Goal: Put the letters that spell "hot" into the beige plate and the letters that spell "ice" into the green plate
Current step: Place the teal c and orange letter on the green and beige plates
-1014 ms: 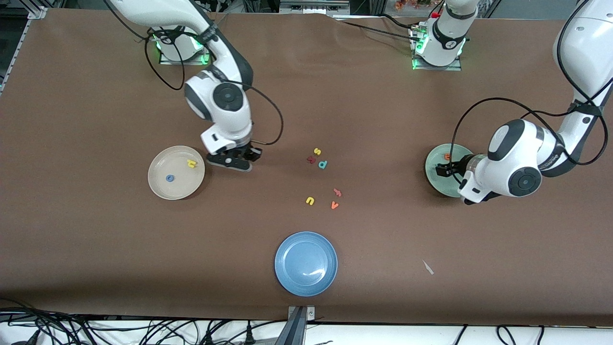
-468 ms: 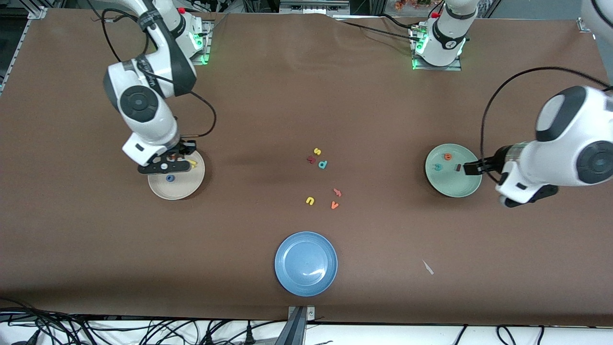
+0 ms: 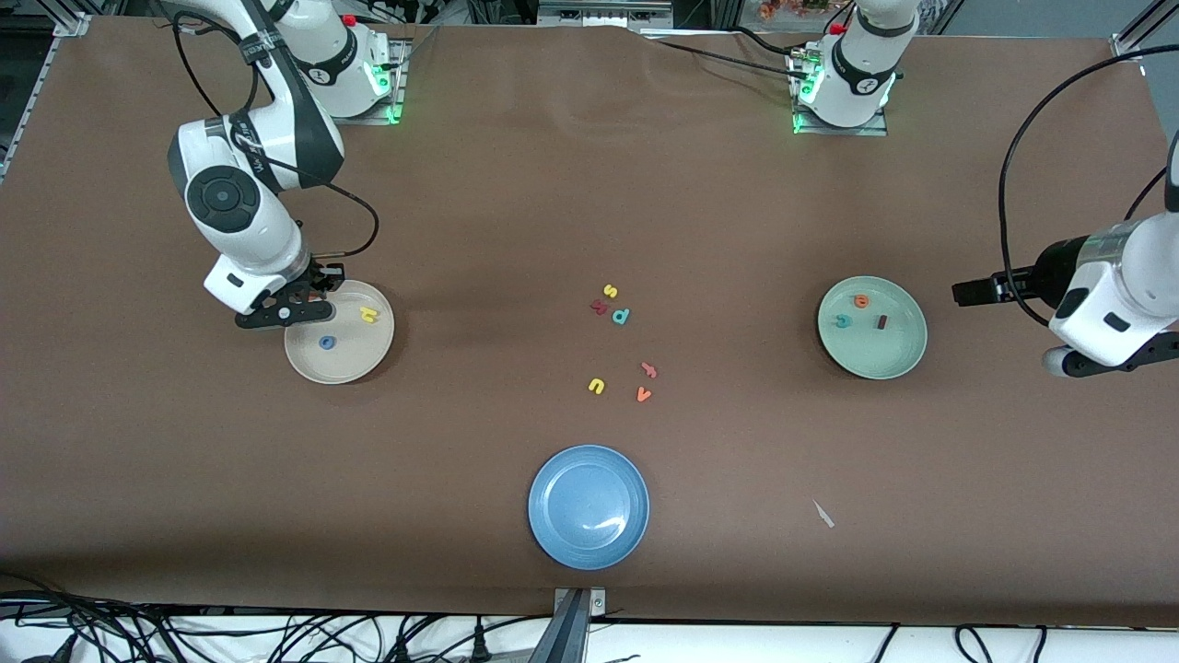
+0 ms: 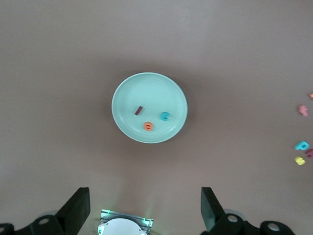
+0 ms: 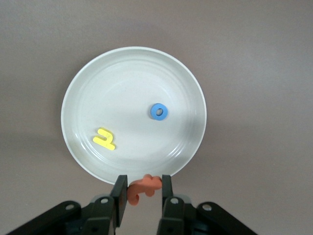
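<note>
Your right gripper hangs over the rim of the beige plate, at the edge toward the robots' bases, w/ its fingers clamped on the orange t. In the right wrist view the t sits pinched between both pads, just above the plate's rim. Already in the beige plate: the yellow h and the blue o, apart from each other, the o nearer the front camera.

Your left gripper is up in the air over bare table at the left arm's end, clear of the green plate. Its fingers stand wide apart, nothing between them. The green plate holds 3 letters: the orange e, the teal c and the dark red i, none touching. The e lies farthest from the front camera; c and i lie beside each other.

Mid-table you've got loose letters: a yellow s, w/ a teal p and a dark red letter close by it. Nearer the front camera lie a yellow u, an orange v and a pinkish-orange letter; can't tell which letter the last one or the dark red one is. The blue plate sits nearest the front camera, w/ nothing in it. A small pale scrap lies on the table toward the left arm's end.
</note>
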`<action>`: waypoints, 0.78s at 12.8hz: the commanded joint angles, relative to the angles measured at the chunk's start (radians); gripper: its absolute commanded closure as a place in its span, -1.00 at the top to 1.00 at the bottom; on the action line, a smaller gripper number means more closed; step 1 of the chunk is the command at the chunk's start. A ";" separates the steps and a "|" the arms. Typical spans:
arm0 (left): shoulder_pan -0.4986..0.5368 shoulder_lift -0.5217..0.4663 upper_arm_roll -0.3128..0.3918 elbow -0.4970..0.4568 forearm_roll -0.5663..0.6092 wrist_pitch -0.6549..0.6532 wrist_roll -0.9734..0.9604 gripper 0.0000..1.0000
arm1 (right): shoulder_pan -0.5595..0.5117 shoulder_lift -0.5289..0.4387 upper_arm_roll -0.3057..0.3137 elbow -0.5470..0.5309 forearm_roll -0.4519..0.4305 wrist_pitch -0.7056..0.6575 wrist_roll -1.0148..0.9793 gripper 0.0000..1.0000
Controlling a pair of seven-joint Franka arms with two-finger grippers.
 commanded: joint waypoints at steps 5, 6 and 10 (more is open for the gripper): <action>-0.319 -0.002 0.311 0.206 0.038 -0.092 0.288 0.96 | -0.004 -0.054 0.000 -0.048 0.021 0.030 -0.026 0.29; -0.360 -0.010 0.369 0.220 0.027 -0.094 0.331 0.96 | -0.004 -0.054 0.000 -0.047 0.021 0.030 -0.028 0.32; -0.498 -0.030 0.599 0.286 -0.116 -0.083 0.352 0.95 | -0.004 -0.060 0.001 0.028 0.112 -0.020 -0.029 0.80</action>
